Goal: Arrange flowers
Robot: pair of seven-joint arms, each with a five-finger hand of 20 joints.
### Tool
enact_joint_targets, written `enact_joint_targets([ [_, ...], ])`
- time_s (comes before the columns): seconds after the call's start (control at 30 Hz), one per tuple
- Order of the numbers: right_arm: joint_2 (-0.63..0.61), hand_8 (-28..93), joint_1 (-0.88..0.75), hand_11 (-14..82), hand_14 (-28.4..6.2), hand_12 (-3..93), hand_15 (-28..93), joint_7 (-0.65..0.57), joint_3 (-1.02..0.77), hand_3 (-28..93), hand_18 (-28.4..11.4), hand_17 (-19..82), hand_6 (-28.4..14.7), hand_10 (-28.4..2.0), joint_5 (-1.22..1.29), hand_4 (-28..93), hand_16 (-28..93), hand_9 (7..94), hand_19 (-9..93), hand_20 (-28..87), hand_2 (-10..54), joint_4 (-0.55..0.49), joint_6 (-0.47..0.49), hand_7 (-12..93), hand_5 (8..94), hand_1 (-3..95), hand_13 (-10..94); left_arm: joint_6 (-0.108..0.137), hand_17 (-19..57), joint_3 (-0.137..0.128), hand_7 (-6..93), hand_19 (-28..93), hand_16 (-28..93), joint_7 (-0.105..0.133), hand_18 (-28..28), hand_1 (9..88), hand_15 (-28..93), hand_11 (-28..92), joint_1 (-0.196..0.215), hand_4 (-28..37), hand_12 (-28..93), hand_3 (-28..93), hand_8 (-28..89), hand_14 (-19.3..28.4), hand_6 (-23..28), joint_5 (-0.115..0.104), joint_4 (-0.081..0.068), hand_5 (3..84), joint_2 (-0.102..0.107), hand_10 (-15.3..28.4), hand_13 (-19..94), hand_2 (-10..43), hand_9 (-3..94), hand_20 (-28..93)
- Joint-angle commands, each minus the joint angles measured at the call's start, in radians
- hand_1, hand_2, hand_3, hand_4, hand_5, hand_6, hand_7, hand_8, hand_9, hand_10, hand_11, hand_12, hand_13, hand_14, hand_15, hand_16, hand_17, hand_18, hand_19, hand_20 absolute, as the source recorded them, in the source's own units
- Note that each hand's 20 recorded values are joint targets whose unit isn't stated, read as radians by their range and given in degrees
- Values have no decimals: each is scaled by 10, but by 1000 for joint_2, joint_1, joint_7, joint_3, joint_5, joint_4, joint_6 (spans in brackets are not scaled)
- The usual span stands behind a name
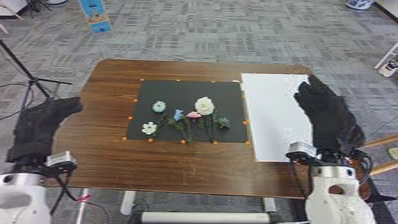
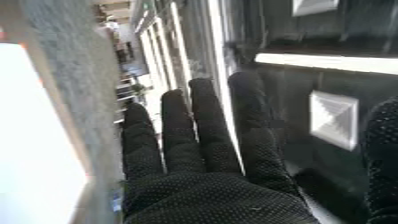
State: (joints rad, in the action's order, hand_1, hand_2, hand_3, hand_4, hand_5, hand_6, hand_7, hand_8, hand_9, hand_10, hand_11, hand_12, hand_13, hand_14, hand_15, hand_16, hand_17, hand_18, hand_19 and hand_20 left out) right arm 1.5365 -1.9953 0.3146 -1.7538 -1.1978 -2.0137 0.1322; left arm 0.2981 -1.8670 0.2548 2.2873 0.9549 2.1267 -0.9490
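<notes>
altogether, six flowers [image 1: 204, 106], one black mat [image 1: 173, 90], one white sheet [image 1: 274, 110], right hand [image 1: 329, 117] spread

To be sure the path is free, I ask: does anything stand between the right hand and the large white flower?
Nothing visible stands between the right hand and the large white flower; only the flat white sheet and part of the black mat lie along that way.
</notes>
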Motion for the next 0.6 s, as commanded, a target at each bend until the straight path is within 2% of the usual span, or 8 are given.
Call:
enact_joint_targets([
  [0.03, 24, -95, -77, 47, -115, 124, 66, -4, -27, 708, -123, 145, -28, -145, -27, -197, 138, 427, 33, 226, 98, -1, -26, 114, 435, 6, 274, 88, 135, -38, 172, 32, -9, 32, 67, 326, 122, 219, 29, -283, 162, 488, -73, 140, 32, -43, -27, 558, 4, 143, 405, 306, 559, 216],
  [0.1, 22, -96, -74, 45, -113, 122, 65, 2, -21, 698, -123, 145, -33, -146, -29, -202, 135, 424, 31, 226, 107, 2, -39, 108, 436, -4, 271, 94, 133, -60, 172, 30, -9, 36, 66, 319, 121, 218, 23, -283, 163, 492, -72, 137, 32, -75, -42, 561, 31, 143, 402, 308, 563, 214],
  [0.2, 18, -93, -64, 45, -109, 117, 66, 4, -24, 696, -123, 146, -41, -147, -49, -209, 123, 422, 27, 224, 113, 7, -26, 95, 432, -14, 269, 100, 129, -80, 170, 27, -13, 34, 61, 288, 120, 219, 11, -283, 162, 532, -74, 133, 32, -92, -47, 570, 48, 143, 404, 308, 576, 207],
  [0.23, 17, -93, -61, 44, -107, 116, 66, 7, -24, 691, -121, 145, -44, -147, -59, -212, 120, 421, 25, 224, 116, 8, -28, 93, 430, -17, 267, 95, 128, -82, 169, 26, -13, 34, 60, 284, 121, 219, 7, -283, 162, 539, -74, 132, 34, -96, -48, 571, 53, 143, 404, 306, 576, 206],
  [0.3, 24, -94, -60, 44, -106, 114, 67, 10, -27, 687, -120, 146, -48, -148, -71, -212, 117, 419, 21, 223, 120, 8, -19, 90, 430, -21, 265, 84, 125, -83, 166, 25, -15, 26, 56, 280, 121, 219, 0, -283, 160, 551, -74, 130, 35, -76, -54, 573, 61, 143, 404, 302, 578, 201],
  [0.33, 26, -94, -59, 44, -105, 114, 66, 14, -27, 687, -119, 146, -50, -148, -69, -211, 115, 419, 19, 222, 121, 8, -22, 89, 430, -22, 264, 86, 125, -79, 164, 24, -18, 30, 54, 274, 120, 217, -5, -283, 158, 560, -73, 128, 37, -79, -57, 576, 65, 143, 404, 302, 580, 198],
  [0.37, 26, -95, -59, 43, -103, 113, 66, 12, -26, 687, -117, 145, -51, -148, -65, -211, 113, 418, 17, 222, 121, 8, -22, 89, 430, -23, 263, 86, 124, -80, 163, 25, -20, 34, 52, 272, 120, 217, -2, -283, 156, 564, -73, 127, 36, -86, -54, 577, 64, 144, 403, 301, 580, 196],
  [0.6, 21, -95, -60, 44, -99, 111, 67, 11, -28, 689, -112, 146, -54, -147, -63, -209, 101, 416, 6, 220, 117, 7, -10, 88, 427, -25, 261, 80, 125, -96, 161, 25, -26, 55, 43, 275, 120, 212, 31, -283, 150, 582, -72, 121, 39, -86, -37, 583, 37, 144, 401, 300, 581, 186],
])
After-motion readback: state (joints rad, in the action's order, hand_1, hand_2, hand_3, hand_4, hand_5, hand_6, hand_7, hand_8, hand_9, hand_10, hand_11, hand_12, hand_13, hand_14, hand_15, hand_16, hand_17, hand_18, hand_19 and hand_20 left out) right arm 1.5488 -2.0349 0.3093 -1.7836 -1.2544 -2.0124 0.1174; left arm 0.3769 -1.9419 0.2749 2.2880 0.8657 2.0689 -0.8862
